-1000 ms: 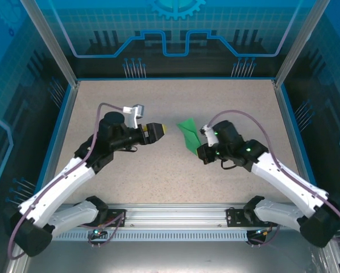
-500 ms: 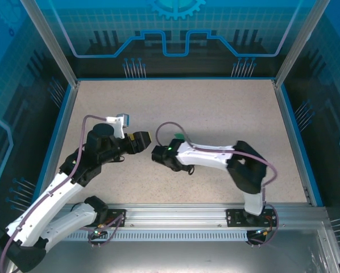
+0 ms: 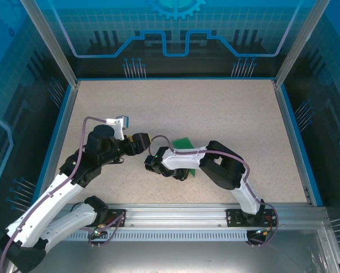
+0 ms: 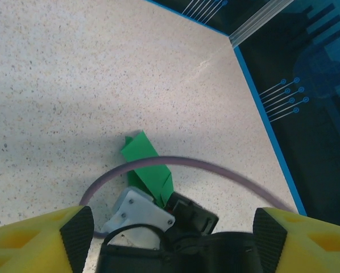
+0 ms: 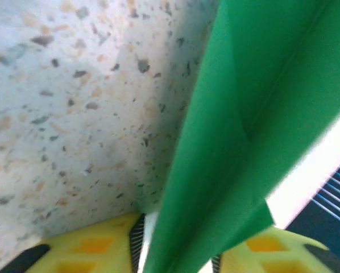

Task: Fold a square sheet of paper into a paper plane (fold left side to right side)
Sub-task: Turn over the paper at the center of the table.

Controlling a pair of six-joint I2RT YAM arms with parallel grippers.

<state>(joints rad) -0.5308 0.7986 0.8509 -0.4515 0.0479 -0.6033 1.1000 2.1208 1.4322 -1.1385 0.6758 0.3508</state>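
The square sheet of paper is folded into a narrow green paper plane (image 3: 184, 143) lying on the speckled table, its middle hidden under my right forearm. The right gripper (image 3: 179, 172) is tucked under that arm near the table's centre. In the right wrist view the paper plane (image 5: 255, 114) runs between the yellow fingers (image 5: 90, 250), and a gap shows beside the left pad, so the right gripper (image 5: 178, 250) is open around it. My left gripper (image 3: 142, 140) is wide open just left of the right wrist. In the left wrist view the left gripper (image 4: 173, 224) faces that wrist, with the paper plane (image 4: 147, 165) beyond.
A purple cable (image 4: 215, 168) from the right arm arcs between the left fingers. Blue-edged walls (image 3: 287, 131) bound the table on the sides and back. An aluminium rail (image 3: 175, 219) runs along the near edge. Open tabletop (image 3: 215, 108) lies behind both grippers.
My right arm lowered the paper plane to the table, and its jaws have opened. The left arm drew back a little to the left.
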